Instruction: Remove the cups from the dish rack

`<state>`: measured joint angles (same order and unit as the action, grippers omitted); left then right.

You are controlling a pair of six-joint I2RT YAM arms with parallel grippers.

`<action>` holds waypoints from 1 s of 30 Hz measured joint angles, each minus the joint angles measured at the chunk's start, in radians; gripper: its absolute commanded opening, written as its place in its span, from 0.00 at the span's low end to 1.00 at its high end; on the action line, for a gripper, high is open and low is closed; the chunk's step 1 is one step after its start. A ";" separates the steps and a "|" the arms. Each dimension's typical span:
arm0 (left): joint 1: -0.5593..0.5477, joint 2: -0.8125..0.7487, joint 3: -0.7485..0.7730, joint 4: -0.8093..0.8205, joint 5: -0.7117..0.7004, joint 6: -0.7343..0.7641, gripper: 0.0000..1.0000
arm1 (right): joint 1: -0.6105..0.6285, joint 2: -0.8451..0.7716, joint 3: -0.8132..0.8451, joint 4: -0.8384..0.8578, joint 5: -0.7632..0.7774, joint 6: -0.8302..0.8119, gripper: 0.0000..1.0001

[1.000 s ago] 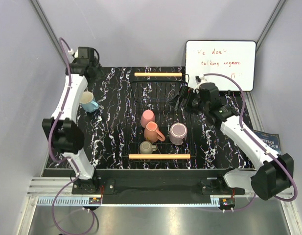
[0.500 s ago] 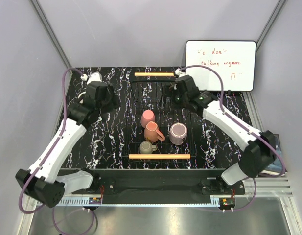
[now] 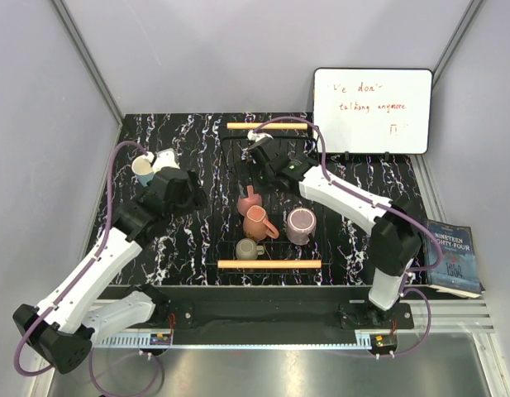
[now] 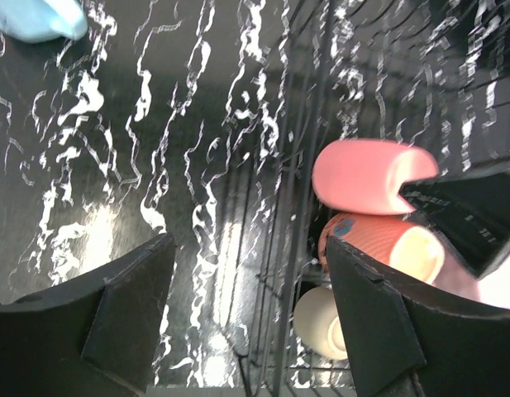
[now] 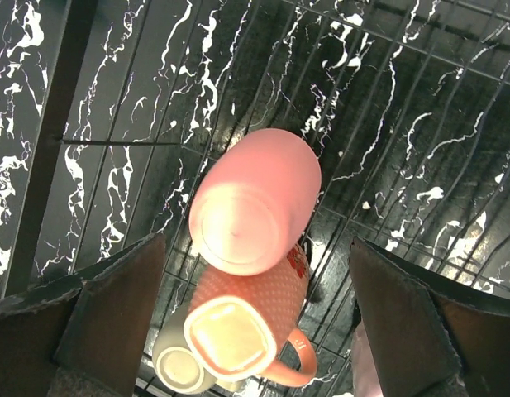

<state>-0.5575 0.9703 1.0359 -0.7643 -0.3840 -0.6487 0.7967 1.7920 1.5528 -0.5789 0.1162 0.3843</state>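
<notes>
Pink cup (image 5: 255, 201) sits under right gripper (image 5: 256, 244) (fingers apart)

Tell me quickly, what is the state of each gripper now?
Left gripper: open, holding nothing.
Right gripper: open, empty, above the pink cup.

From above, the right arm (image 3: 341, 197) covers part of the pink mug (image 3: 248, 203); the left wrist view crops the light blue mug (image 4: 35, 16), seemingly blurred.
</notes>
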 measured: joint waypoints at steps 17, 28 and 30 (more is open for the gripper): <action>-0.006 0.000 -0.063 0.003 -0.014 -0.020 0.77 | 0.004 0.170 0.073 -0.013 0.018 -0.019 0.49; -0.006 -0.014 -0.081 0.003 -0.022 -0.027 0.77 | 0.007 0.185 0.101 -0.019 0.016 -0.020 0.00; -0.006 -0.014 -0.081 0.004 -0.022 -0.028 0.77 | 0.008 0.180 0.094 -0.017 0.016 -0.017 0.00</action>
<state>-0.5640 0.9565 0.9546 -0.7605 -0.4057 -0.6769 0.8043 1.9724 1.6470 -0.5961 0.1326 0.3672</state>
